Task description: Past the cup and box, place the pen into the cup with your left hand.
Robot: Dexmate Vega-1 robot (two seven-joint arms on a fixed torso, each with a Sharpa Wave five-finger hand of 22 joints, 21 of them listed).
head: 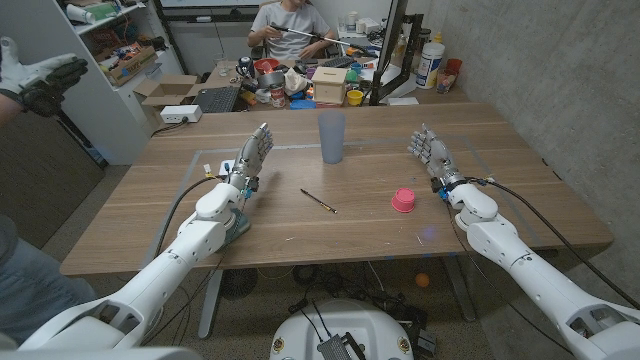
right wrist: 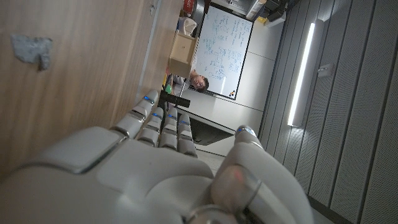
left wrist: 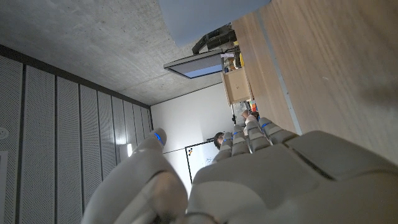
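- From the head camera we see the wooden table (head: pixel 520 215) with both arms reaching in from the near corners.
- Our left hand (head: pixel 250 156) stands on its edge over the left part of the table, fingers straight and close together, pointing away from us; it holds nothing.
- Our right hand (head: pixel 428 152) mirrors it on the right side, fingers likewise extended and empty.
- The pen (head: pixel 318 201) lies on the table between the two hands, slanted, nearer to us than the cup and well apart from both hands.
- The tall bluish cup (head: pixel 332 136) stands upright toward the far middle of the table, beyond the pen.
- A small pink cup (head: pixel 403 200) sits to the right of the pen, near our right forearm but not touching it.
- Behind the table a person (head: pixel 290 25) sits at a cluttered desk, and a gloved hand (head: pixel 38 72) shows at the left edge.
- From the left wrist camera we see the palm side of our left hand (left wrist: pixel 273 177), fingers (left wrist: pixel 252 134) stretched out side by side along the table (left wrist: pixel 323 68), gripping nothing.
- From the right wrist camera we see the palm side of our right hand (right wrist: pixel 155 174), fingers (right wrist: pixel 158 124) straight and together beside the table (right wrist: pixel 74 87), thumb apart, also empty; a whiteboard (right wrist: pixel 224 50) and a person (right wrist: pixel 198 81) show beyond.
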